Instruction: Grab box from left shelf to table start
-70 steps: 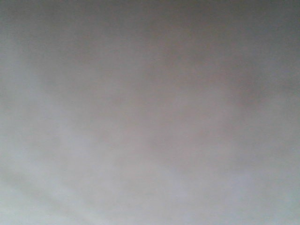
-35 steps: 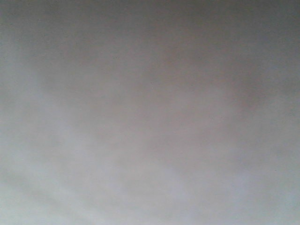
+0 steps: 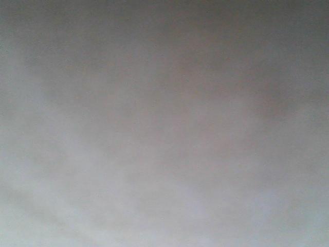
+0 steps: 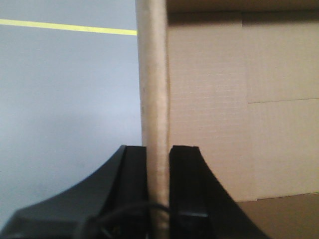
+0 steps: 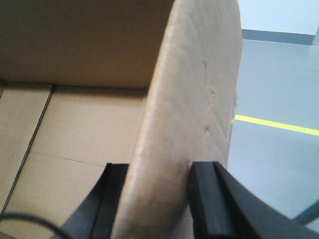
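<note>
The box is brown corrugated cardboard, open at the top, and I look into it from both wrists. My left gripper is shut on the upright left wall edge, with one black finger on each side. My right gripper is shut on the right-hand wall or flap, which bows between its fingers. The box's inner floor and back wall show to the left of it. The left shelf and the table are out of view. The front view is only a grey-brown blur.
Grey floor lies outside the box on the left, crossed by a yellow line. The right wrist view has the same grey floor with a yellow line and a pale wall with a dark skirting.
</note>
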You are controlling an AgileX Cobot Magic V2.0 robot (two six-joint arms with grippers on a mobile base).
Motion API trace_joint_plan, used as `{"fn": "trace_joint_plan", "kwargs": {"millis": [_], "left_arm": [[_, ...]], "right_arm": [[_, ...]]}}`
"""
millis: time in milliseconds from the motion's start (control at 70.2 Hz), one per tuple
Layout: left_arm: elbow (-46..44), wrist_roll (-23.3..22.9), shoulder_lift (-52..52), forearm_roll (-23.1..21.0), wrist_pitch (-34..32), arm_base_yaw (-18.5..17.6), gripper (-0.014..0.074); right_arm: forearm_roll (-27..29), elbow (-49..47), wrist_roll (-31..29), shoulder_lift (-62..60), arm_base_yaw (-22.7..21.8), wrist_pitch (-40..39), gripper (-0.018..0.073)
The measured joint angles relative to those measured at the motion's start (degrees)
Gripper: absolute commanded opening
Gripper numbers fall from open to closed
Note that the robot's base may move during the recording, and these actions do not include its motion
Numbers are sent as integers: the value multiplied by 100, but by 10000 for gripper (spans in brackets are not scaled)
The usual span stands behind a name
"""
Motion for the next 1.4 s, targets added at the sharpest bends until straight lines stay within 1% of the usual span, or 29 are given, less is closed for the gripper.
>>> {"fn": "trace_joint_plan", "kwargs": {"millis": [1396], "left_arm": [[0,0,0,0,0,0,-93]], "right_arm": [[0,0,-21,0,0,-12,57]]}}
